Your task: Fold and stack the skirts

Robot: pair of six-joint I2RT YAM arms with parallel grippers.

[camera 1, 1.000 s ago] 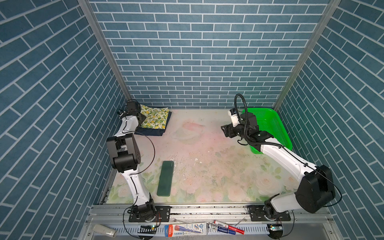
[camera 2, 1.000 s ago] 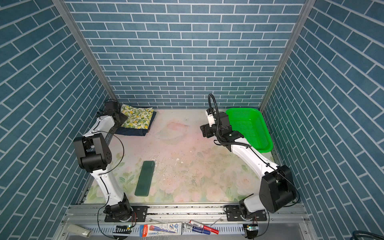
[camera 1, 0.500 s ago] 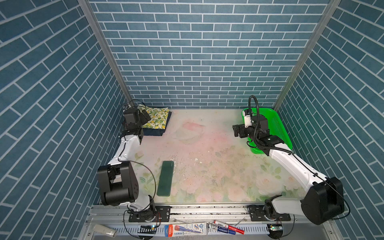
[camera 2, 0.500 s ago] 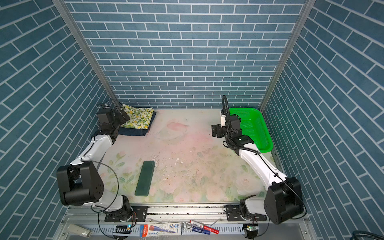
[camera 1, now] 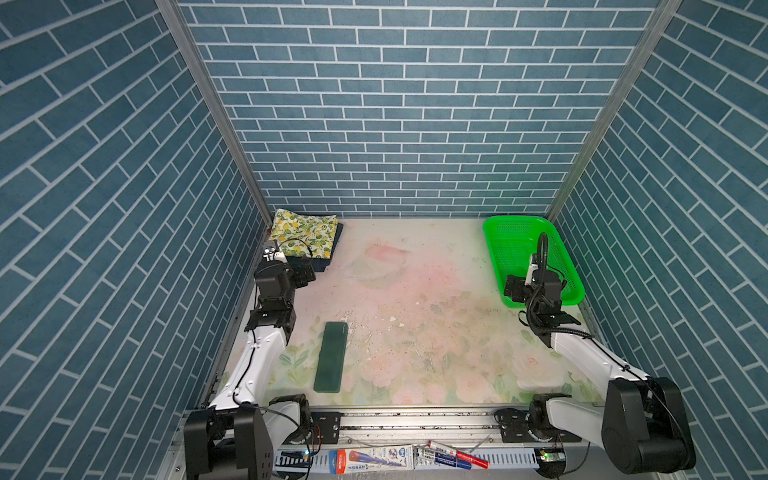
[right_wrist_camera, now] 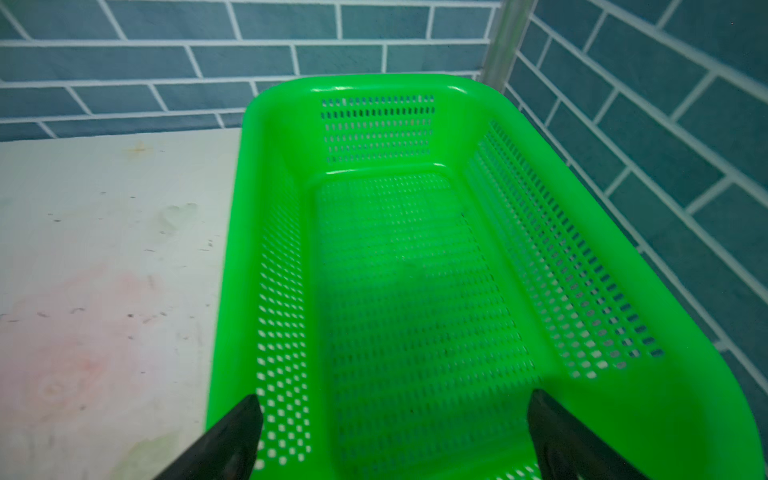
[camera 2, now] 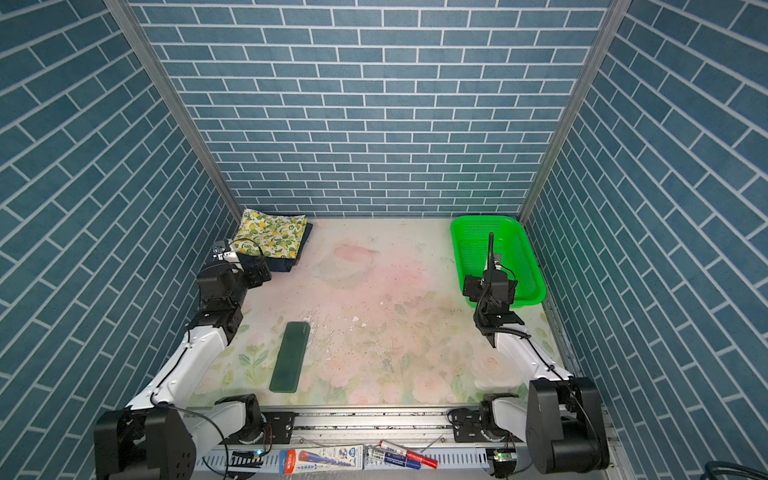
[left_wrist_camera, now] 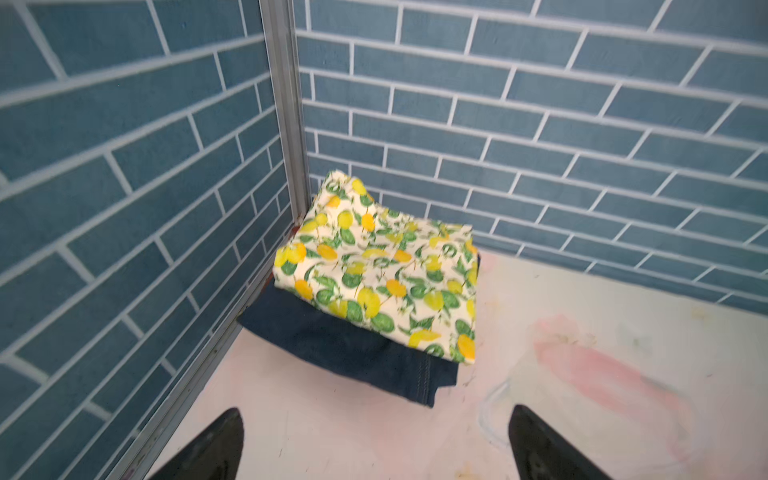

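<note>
Finding the skirts far across the desk (camera 1: pixel 415 316) from the green mesh basket (right_wrist_camera: pixel 374 81), tucked in the other back corner. Seeing the lemon-print skirt (left_wrist_camera: pixel 382 270) lying folded on top of the dark blue denim skirt (left_wrist_camera: pixel 353 353), with a strip of denim poking out from under it. Not seeing any third skirt; maybe hiding underneath, cannot tell. Holding the left gripper (left_wrist_camera: pixel 374 411) far from the basket too, jaws spread wide, gripping nothing, not touching the pile. Hovering the right gripper (right_wrist_camera: pixel 395 397) over the basket's near end, jaws spread wide as well, nothing between them. Looking into the basket and finding it empty, so probably nothing more to fetch. Guessing only backing away left to do. Doing it well by lifting up first and then pulling back slowly, without catching the denim edge or dragging the pile crooked.
</note>
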